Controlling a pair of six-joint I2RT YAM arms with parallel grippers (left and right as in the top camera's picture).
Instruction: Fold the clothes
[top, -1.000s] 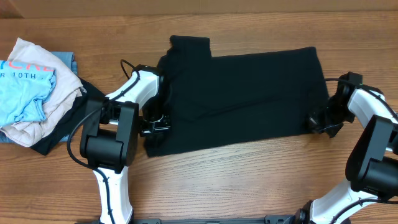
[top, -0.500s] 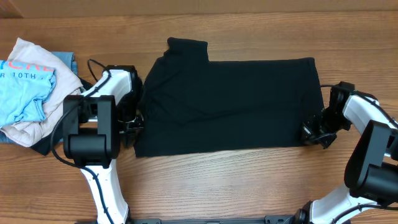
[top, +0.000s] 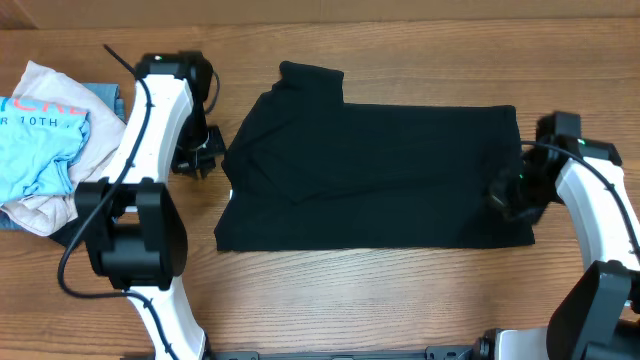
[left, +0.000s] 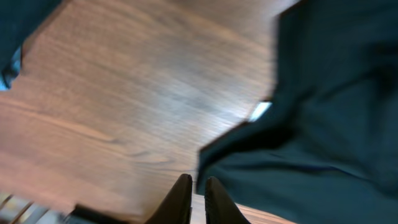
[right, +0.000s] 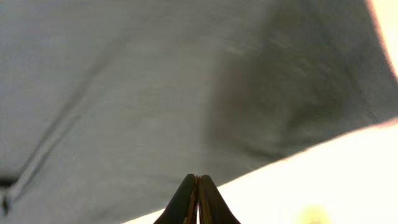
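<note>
Left of T-shirt (top: 370, 170), heaped blue and cream garments (top: 45, 140) on wood table (top: 400, 290). Just off its collar, left gripper (top: 198, 158), barely parted, empty. Spread flat mid-table. At its right hem, right gripper (top: 508, 197), pinched closed.

The crumpled light blue shirt (top: 40, 150) bears pink capital lettering (top: 45, 121). One line reads "R 10TH"; above it, only the fragment "CRE" shows.
</note>
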